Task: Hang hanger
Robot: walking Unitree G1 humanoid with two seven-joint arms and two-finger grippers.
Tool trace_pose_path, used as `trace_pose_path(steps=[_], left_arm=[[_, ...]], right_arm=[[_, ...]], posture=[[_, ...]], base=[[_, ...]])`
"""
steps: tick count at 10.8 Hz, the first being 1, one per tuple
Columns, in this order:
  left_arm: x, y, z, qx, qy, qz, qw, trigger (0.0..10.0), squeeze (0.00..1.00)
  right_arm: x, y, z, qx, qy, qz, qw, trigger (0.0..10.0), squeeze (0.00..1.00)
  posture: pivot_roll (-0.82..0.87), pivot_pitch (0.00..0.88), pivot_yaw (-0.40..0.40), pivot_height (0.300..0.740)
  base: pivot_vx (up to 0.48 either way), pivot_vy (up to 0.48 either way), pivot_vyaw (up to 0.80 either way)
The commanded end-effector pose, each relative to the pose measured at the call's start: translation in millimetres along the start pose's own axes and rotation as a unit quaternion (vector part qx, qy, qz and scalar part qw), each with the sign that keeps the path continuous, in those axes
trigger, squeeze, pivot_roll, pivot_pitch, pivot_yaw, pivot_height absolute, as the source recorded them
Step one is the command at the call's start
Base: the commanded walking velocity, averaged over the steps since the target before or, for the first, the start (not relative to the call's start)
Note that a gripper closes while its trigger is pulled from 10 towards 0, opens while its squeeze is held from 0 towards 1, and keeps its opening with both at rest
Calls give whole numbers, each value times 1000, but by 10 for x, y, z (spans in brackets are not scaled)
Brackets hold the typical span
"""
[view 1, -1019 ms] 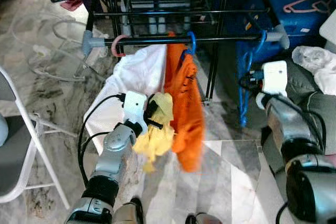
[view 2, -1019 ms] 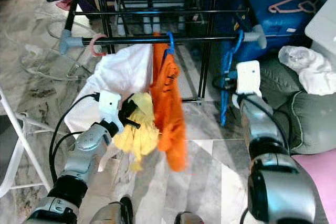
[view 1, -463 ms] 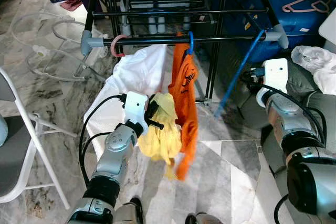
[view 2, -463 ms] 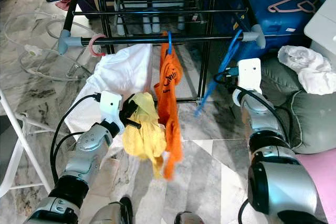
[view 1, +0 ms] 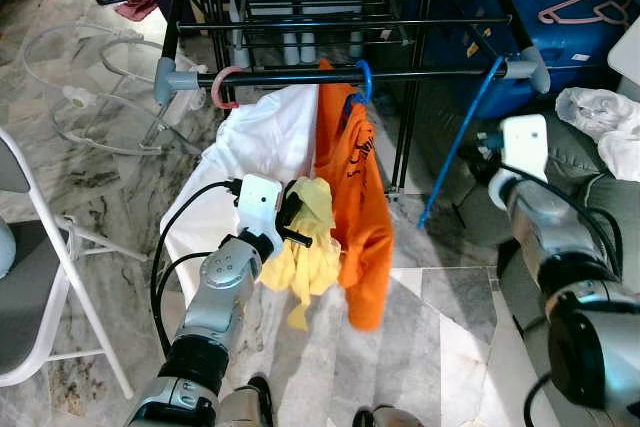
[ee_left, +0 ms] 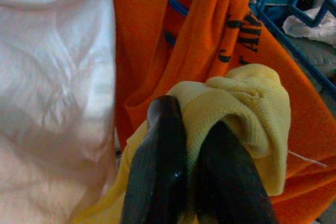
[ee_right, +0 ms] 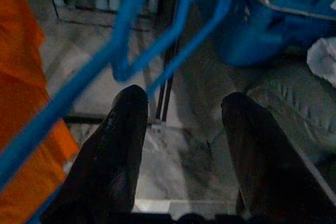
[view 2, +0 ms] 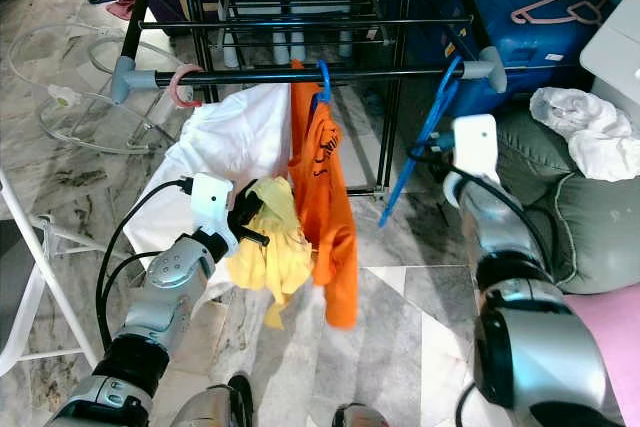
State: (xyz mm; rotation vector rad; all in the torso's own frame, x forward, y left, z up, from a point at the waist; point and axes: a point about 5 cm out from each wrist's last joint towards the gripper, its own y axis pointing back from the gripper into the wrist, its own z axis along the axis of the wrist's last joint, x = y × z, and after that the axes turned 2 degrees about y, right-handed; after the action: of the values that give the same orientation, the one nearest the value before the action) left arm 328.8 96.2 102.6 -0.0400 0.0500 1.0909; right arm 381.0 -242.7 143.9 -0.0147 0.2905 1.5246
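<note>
- A black drying rack point(view 1: 300, 22) is taken as the landmark; its front rail point(view 1: 300, 77) runs between two grey end joints.
- An empty blue hanger point(view 1: 462, 137) is seen hooked over the front rail near its right end joint; it hangs tilted, its lower end reaching toward the marble floor point(view 1: 440, 347).
- The right gripper point(ee_right: 181, 145) is seen just beside this blue hanger, below the rail's right end; its fingers point(ee_right: 113, 150) stand wide apart, with nothing between them; the hanger crosses in front of them, and contact cannot be judged.
- An orange shirt point(view 1: 355, 207) is seen hanging from a second blue hanger hook point(view 1: 364, 79) at the middle of the front rail.
- A white garment point(view 1: 255, 147) is draped from the rail left of the orange shirt; a pink hook point(view 1: 222, 87) is seen on the rail near its left end joint.
- The left gripper point(ee_left: 184, 145) is held below the front rail, against the orange shirt; its fingers are closed narrow on a yellow cloth point(view 1: 305, 247), which hangs down bunched from them.
- A blue bin point(view 1: 560, 17) with a pink hanger point(view 1: 580, 7) on it is seen right of the rack.
</note>
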Motion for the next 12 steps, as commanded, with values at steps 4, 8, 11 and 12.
trace_pose_path(steps=[4, 8, 11, 12], left_arm=[[-19, -63, 79, -8, -11, -14, 1000, 10000, 0], [-18, -78, 91, -9, -13, -18, 1000, 10000, 0], [3, -55, 78, -8, -13, -13, 1000, 10000, 0], [2, -51, 74, -8, -12, -13, 1000, 10000, 0]], right_arm=[[-269, 99, -78, -6, 12, -52, 999, 10000, 0], [-213, 147, 178, -122, -2, -83, 989, 10000, 0], [85, 207, 83, -139, -4, -73, 988, 10000, 0], [274, 200, -37, -116, -9, -40, 992, 10000, 0]], posture=[[-94, 155, 21, 740], [-96, 151, 27, 740], [-90, 156, 21, 740], [-90, 159, 25, 740]], base=[[0, 0, 0], [0, 0, 0], [0, 0, 0], [0, 0, 0]])
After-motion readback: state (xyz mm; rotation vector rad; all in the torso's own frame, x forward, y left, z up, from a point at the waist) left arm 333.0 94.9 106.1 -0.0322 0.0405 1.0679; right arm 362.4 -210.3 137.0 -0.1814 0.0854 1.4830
